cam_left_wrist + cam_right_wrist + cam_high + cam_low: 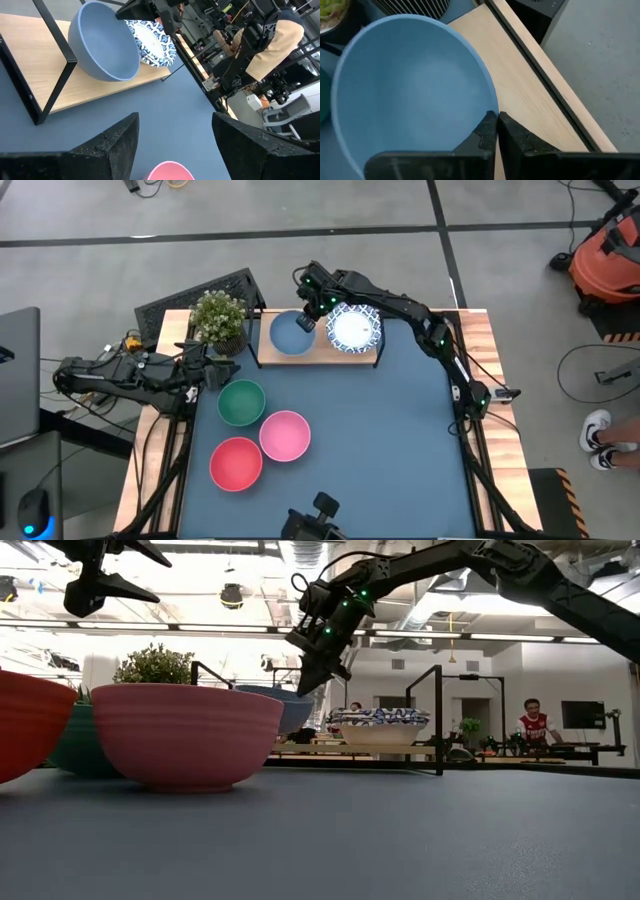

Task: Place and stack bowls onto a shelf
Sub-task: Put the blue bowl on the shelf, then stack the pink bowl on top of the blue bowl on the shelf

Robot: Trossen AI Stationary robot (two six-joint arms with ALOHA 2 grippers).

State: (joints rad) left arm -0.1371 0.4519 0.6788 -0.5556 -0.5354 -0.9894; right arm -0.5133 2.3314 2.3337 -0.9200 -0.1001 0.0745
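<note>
The light-wood shelf [322, 356] stands at the table's far edge. The blue bowl [289, 335] is held above it, and on it, to the bowl's right, sit white blue-patterned bowls [353, 330] stacked together. My right gripper [306, 321] is over the blue bowl's right rim, shut on it. Green [241, 402], pink [285, 434] and red [236, 464] bowls rest on the blue mat. My left gripper [214, 370] hovers open near the green bowl's far left side, touching nothing. The left wrist view shows the blue bowl [102, 42] beyond the open fingers. My right gripper pinches the blue bowl's rim [489, 107] on the side toward the patterned bowls. One finger [482, 136] is inside the bowl and the other outside, over the wood. The fingers come from above, slanting down. The bowl's base is held above the shelf board.
A potted green plant [219, 320] stands at the shelf's left end, close to my left gripper. The shelf's black wire frame [55, 75] rises around the board. The mat's right half [400, 440] holds nothing. A person [531, 725] sits in the room beyond.
</note>
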